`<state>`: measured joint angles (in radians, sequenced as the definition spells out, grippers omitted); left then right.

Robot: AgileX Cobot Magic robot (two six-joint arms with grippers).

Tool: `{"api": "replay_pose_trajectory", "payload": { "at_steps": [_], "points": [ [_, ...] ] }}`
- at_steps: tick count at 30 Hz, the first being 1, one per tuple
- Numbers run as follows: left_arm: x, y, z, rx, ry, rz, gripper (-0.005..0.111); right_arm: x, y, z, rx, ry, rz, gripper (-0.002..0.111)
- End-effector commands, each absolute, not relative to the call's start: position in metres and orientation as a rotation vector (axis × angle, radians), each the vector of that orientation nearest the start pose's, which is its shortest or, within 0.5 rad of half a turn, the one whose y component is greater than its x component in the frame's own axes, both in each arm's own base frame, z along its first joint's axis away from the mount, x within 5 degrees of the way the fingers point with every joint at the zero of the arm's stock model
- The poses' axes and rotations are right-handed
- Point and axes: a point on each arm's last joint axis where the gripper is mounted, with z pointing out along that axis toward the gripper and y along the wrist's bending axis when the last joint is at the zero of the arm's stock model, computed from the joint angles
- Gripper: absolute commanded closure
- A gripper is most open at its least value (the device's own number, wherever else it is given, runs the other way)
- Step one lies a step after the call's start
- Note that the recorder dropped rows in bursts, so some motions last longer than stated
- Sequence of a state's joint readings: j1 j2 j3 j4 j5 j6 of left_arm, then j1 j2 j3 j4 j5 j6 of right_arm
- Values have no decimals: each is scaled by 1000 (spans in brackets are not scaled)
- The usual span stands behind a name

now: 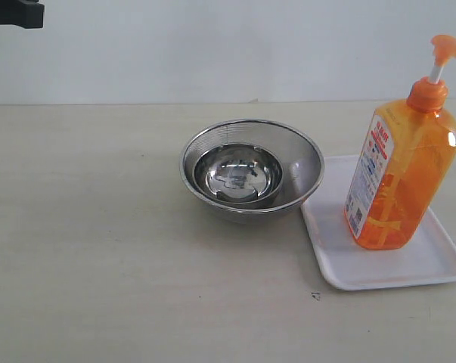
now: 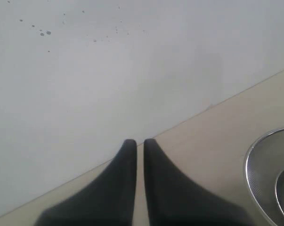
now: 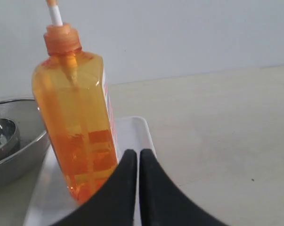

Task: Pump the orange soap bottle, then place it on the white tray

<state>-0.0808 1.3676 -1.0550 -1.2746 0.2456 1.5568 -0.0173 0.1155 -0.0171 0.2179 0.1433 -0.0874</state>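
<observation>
Both hands are pressed together, holding nothing: the left hand points at the wall, the right hand is near the tall translucent orange soap bottle. The bottle stands upright on the flat white plastic tray, so placing looks done. What remains is probably to back away without nudging it.

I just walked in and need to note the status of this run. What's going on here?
Nothing is being handled at this moment. The orange soap bottle stands upright on the white tray, next to the nested steel bowls. The right end effector is shut and grips nothing, close to the bottle. The left end effector is also shut and empty, pointing toward the wall with the bowls off to its side.
</observation>
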Motion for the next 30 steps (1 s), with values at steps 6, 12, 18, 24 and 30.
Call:
{"api": "replay_pose_trajectory", "payload": {
  "at_steps": [6, 12, 18, 24, 30],
  "points": [
    [311, -47, 347, 497, 1791, -82, 102, 65, 1, 196, 116, 1703, 125, 108],
    [311, -47, 347, 497, 1791, -82, 102, 65, 1, 196, 94, 1711, 106, 108],
    [311, -47, 347, 497, 1791, -82, 102, 65, 2, 193, 68, 1746, 83, 108],
    [311, -47, 347, 497, 1791, -82, 102, 63, 2, 186, 50, 1819, 76, 108],
    [311, -47, 347, 497, 1791, -82, 102, 61, 3, 180, 47, 1891, 81, 108]
  ]
}}
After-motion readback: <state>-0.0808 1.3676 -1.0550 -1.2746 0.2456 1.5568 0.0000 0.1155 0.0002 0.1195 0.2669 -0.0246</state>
